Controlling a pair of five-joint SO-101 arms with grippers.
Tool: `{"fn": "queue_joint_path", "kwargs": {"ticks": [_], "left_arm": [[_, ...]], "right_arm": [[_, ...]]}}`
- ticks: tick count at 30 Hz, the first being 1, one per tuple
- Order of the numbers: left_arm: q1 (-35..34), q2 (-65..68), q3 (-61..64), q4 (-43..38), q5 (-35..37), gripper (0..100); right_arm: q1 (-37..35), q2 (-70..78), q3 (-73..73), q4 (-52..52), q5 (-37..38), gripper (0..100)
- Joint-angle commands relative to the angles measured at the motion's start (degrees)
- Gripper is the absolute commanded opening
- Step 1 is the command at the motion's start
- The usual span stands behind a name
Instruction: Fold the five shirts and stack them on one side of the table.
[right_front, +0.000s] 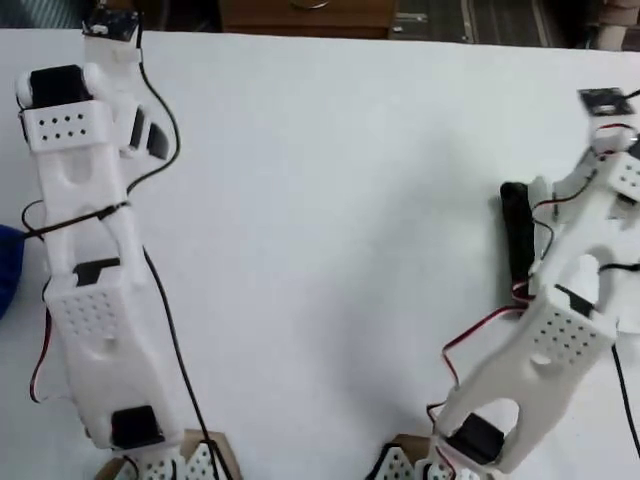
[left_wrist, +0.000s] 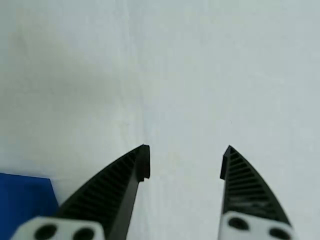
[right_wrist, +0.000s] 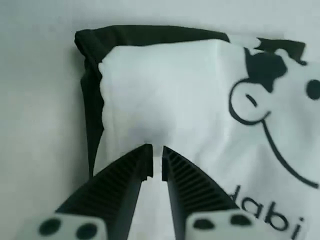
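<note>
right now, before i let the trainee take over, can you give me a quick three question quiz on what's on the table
1. True or false: the left gripper is open above bare table.
2. The white shirt at the right gripper lies on a shirt of which colour? A red, B black, C green.
3. Fill in: the blue cloth lies at the table edge on the ___ arm's side.

Key:
1. True.
2. B, the black shirt.
3. Left.
</note>
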Motion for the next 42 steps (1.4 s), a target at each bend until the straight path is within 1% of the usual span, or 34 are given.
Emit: {"fn": "queue_joint_path", "kwargs": {"ticks": [1,3,8,12,16,20,21,25,30,36,42], "left_arm": [[-0.3,-4.0,-0.1,1.0,-0.6,25],[-0.3,-4.0,-0.1,1.0,-0.7,25],[-0.4,-4.0,-0.1,1.0,-4.1,25],[-0.5,-4.0,-0.1,1.0,-4.1,25],[-0.5,-4.0,-0.1,0.9,-4.2,25],[-0.5,-4.0,-0.1,0.9,-4.2,25],[-0.5,-4.0,-0.1,0.9,-4.2,25],[-0.5,-4.0,-0.1,0.9,-4.2,25],[-1.8,-4.0,-0.1,0.9,-5.4,25],[-4.4,-4.0,0.1,0.9,-5.4,25],[-6.1,-4.2,7.3,0.8,-5.5,25]], "right_arm": [[-2.9,2.0,-0.3,-3.5,-0.4,4.8],[-3.9,3.1,-0.1,-4.2,-0.3,4.8],[-4.6,4.4,-0.4,-4.1,-0.3,4.8],[-4.0,0.4,-4.2,-2.4,-0.4,4.8],[-0.2,-5.1,-9.8,1.8,0.1,4.6],[4.8,-6.1,-10.4,3.5,0.2,4.6],[5.8,-5.5,-10.5,2.5,0.2,4.8],[8.8,-0.5,-10.5,-7.3,0.2,4.6],[10.5,7.4,-10.9,-15.8,0.2,4.5],[8.7,12.2,-11.0,-24.6,0.2,4.5],[6.5,12.9,-11.0,-31.9,0.2,4.4]]}}
